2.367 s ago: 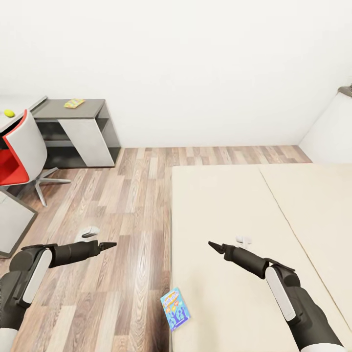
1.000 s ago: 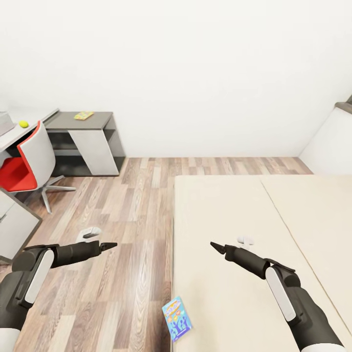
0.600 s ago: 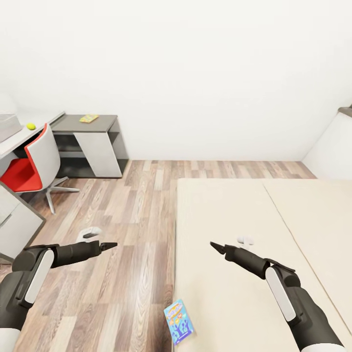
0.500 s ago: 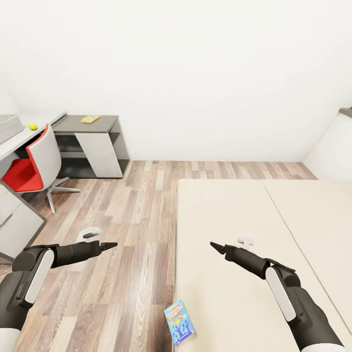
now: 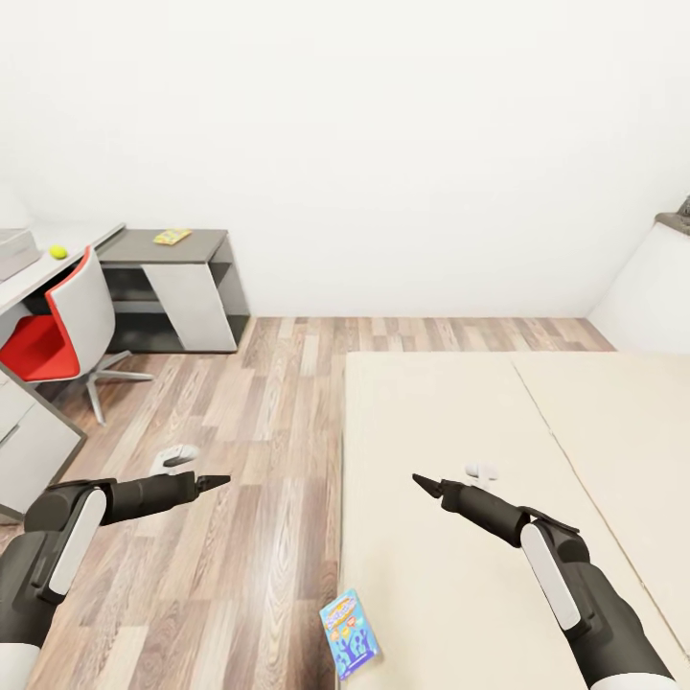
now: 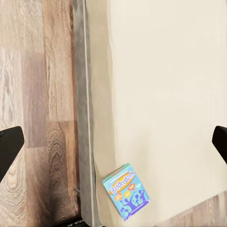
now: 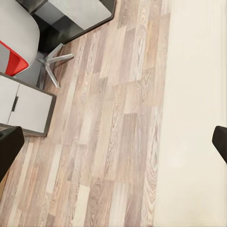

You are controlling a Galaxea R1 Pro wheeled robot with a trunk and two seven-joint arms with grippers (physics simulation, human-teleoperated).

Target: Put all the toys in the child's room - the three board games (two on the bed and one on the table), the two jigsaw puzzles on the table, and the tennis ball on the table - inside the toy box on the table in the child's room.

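Left gripper (image 5: pixel 213 479) hangs over the wood floor (image 5: pixel 249 479) beside the bed (image 5: pixel 450 422), empty, tips together in the head view, though its wrist view shows the fingers (image 6: pixel 9 151) set wide, so I cannot tell. Right gripper (image 5: pixel 422 482) hovers over the bed, empty too, and again I cannot tell. The light-blue board game (image 5: pixel 350 632) lies flat on the bed's near corner, right at the floor-side edge. Well away from the bed, the tennis ball (image 5: pixel 58 251) sits on the pale surface (image 5: pixel 67 261) just beside the toy box (image 5: pixel 17 251), behind a red chair (image 5: pixel 57 316). A jigsaw puzzle (image 5: pixel 172 236) lies on the dark-grey desk (image 5: pixel 192 247) by the wall.
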